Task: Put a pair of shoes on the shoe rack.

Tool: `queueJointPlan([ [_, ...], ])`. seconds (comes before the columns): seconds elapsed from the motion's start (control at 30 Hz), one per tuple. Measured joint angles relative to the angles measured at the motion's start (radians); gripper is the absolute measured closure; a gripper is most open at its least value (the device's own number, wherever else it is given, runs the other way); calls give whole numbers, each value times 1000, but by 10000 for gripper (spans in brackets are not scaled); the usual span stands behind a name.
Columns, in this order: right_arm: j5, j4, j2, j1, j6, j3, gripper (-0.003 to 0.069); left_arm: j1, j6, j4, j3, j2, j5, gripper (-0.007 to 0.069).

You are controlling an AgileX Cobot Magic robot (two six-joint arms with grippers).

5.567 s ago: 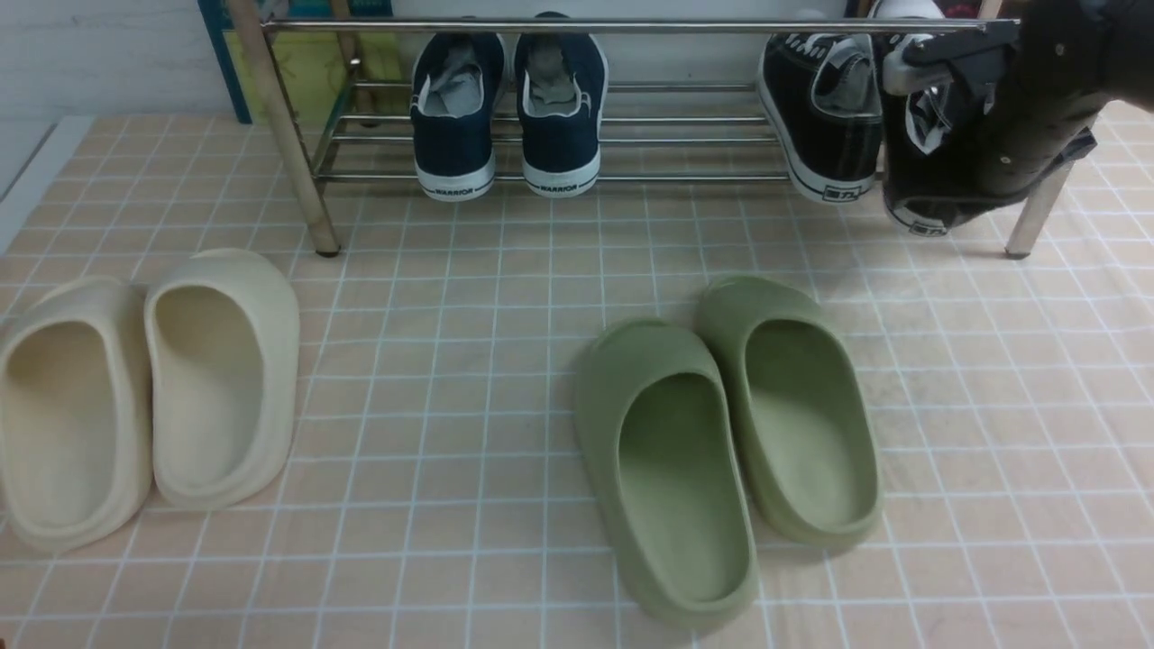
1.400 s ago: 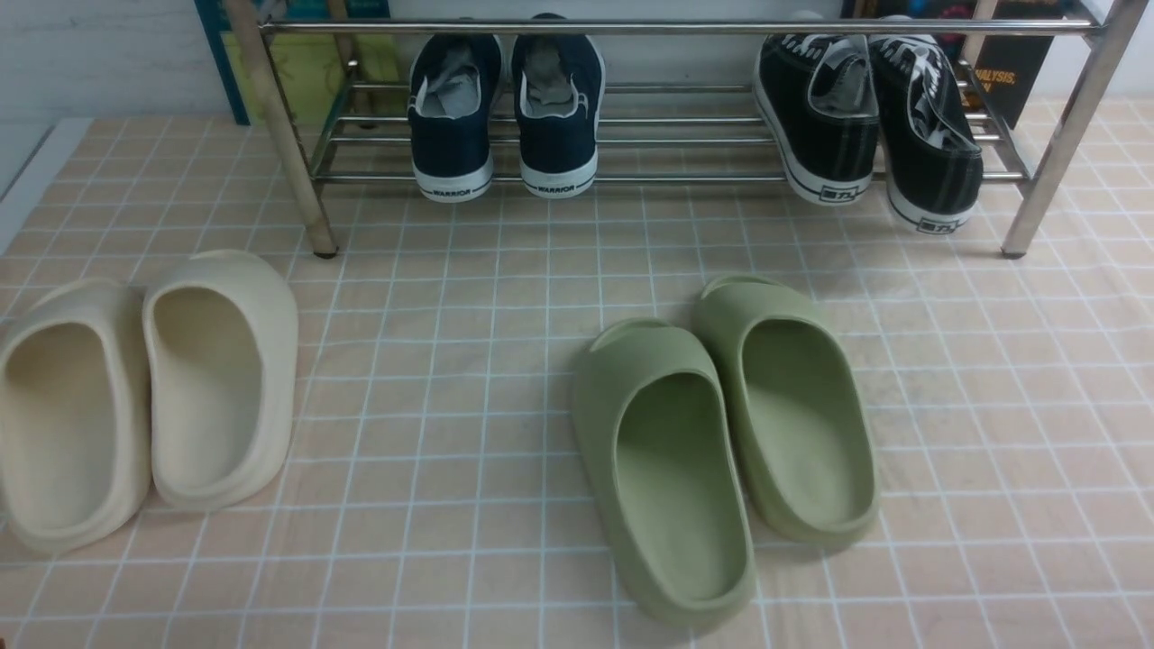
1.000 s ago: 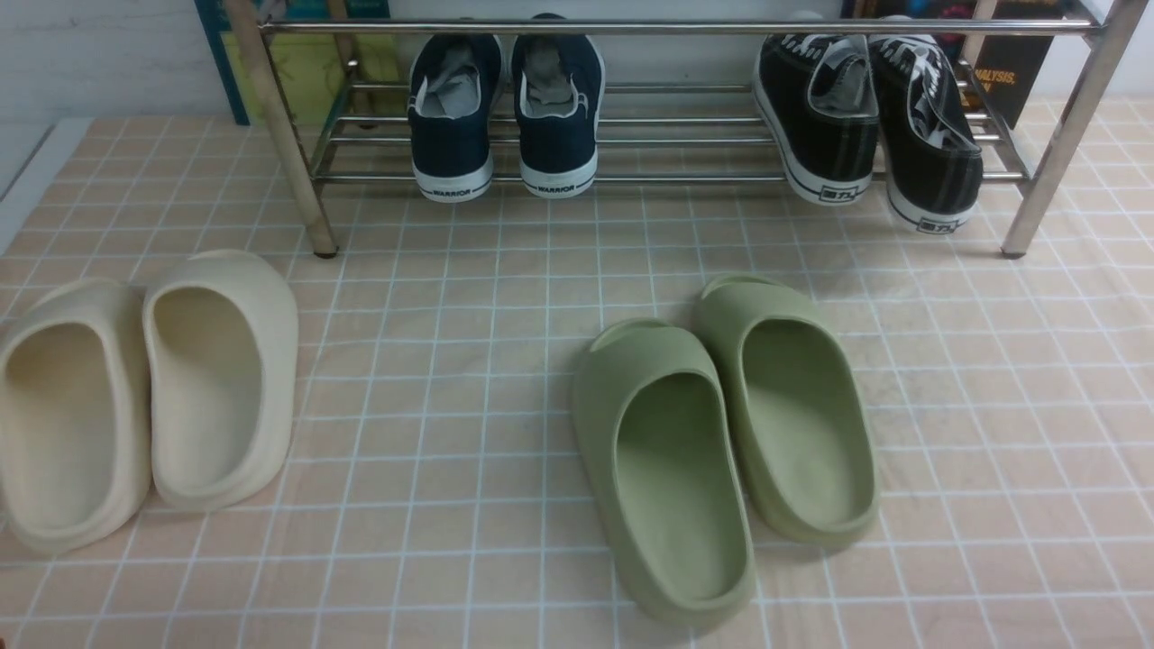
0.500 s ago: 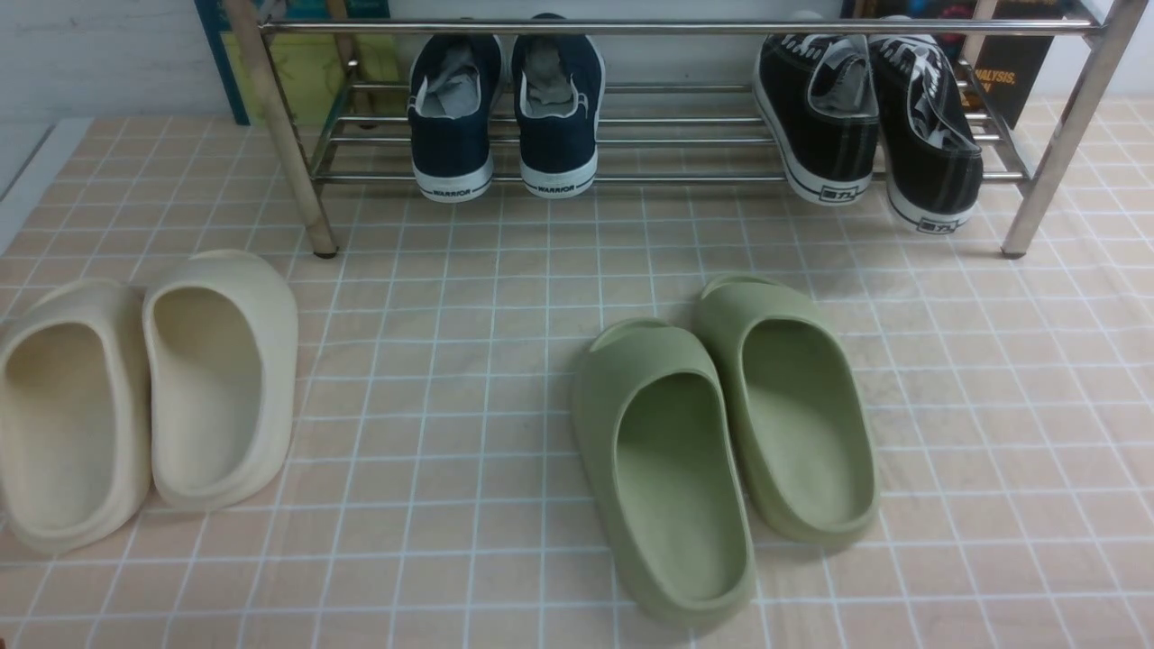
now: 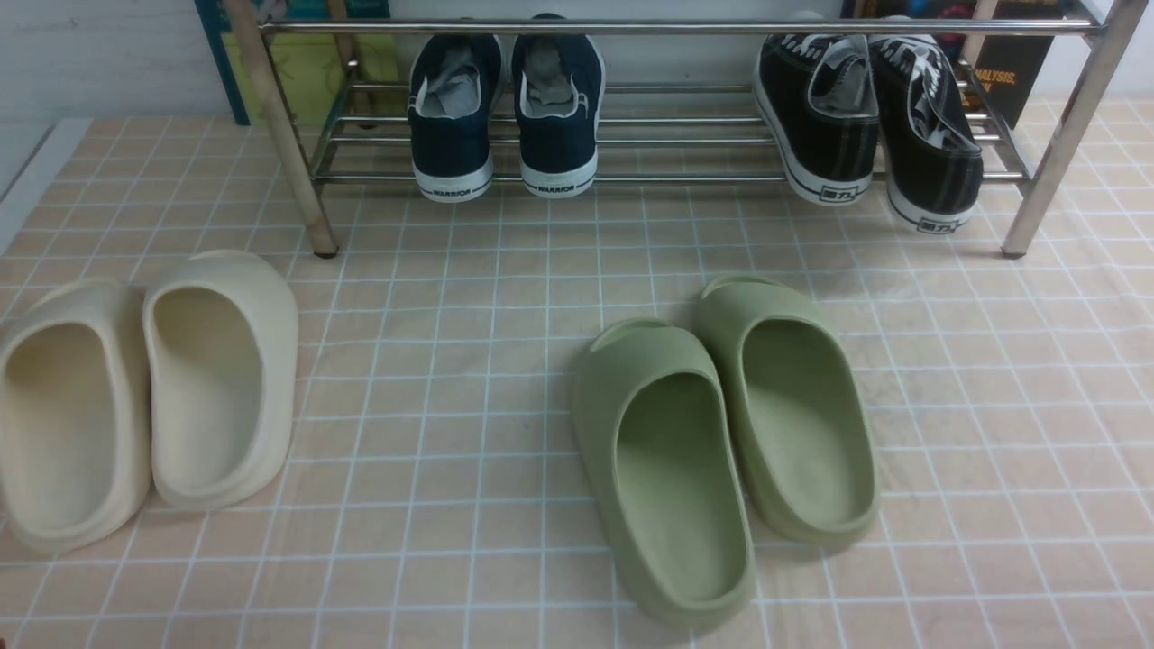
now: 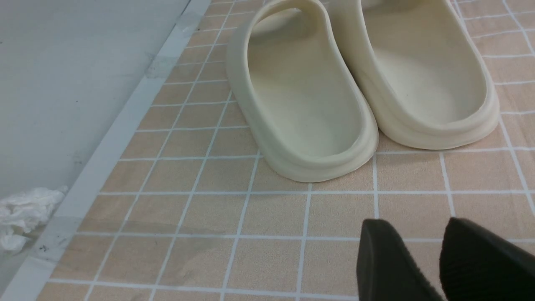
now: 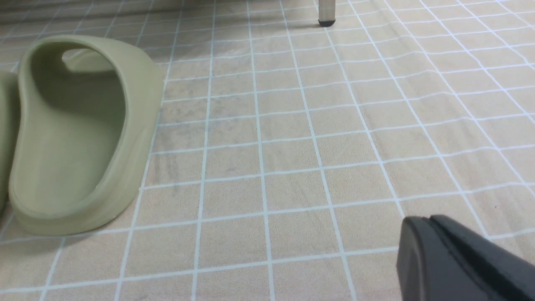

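Two black canvas sneakers, the pair of shoes, sit side by side at the right end of the steel shoe rack (image 5: 676,27), heels toward me. The left one (image 5: 820,117) rests on the lower bars. The heel of the right one (image 5: 933,153) hangs out past the front bar. Neither arm shows in the front view. In the left wrist view my left gripper (image 6: 413,223) is open and empty, low over the tiled mat. My right gripper (image 7: 422,219) is shut with nothing in it, also over the mat, far from the rack.
Navy "WARRIOR" sneakers (image 5: 505,108) stand on the rack's left part. Olive green slippers (image 5: 721,442) lie in the middle of the mat, one (image 7: 75,133) beside my right gripper. Cream slippers (image 5: 144,388) lie at the left, just ahead of my left gripper. Crumpled white paper (image 6: 21,213) lies off the mat's edge.
Earliest, my right arm was at the rack's right end on the right black sneaker. It has since left the front view, leaving the sneaker on the rack. Over the last second nothing moved.
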Motion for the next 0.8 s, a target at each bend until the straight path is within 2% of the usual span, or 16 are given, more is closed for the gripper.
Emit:
queueJointPlan([
  [0.8,1,-1,0,0,0,0,620,0,0,0,0,0,0,386],
])
